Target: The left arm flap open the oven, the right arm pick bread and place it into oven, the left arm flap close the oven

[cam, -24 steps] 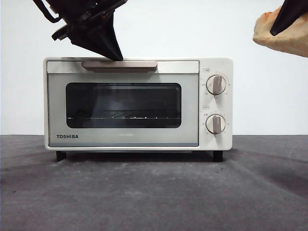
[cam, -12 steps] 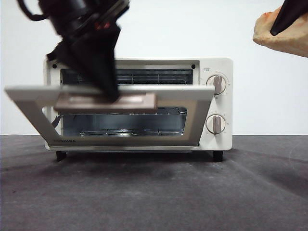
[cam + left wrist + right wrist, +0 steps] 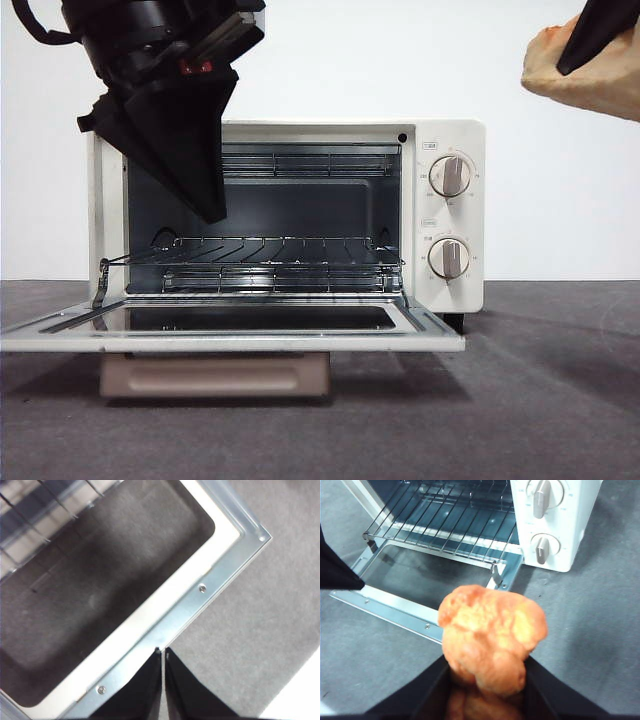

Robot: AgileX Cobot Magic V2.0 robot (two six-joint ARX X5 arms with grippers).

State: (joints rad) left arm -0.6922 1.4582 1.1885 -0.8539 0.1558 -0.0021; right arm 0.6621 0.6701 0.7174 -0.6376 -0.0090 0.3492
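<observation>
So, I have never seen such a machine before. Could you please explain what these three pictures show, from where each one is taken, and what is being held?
This is a robot with two arms at a table, and each arm ends in a gripper with two black jaws.

The front view comes from a low camera looking across the grey table. It shows a cream-white oven with its door folded down flat and the wire rack visible inside.

The other two pictures come from cameras on the wrists. The left wrist view looks down at the door's metal edge; the left gripper has its jaws shut and holds nothing. In the front view it is the big dark shape before the oven's opening.

The right wrist view shows the right gripper shut on the bread, an orange lumpy loaf held in the air beside the oven.
</observation>
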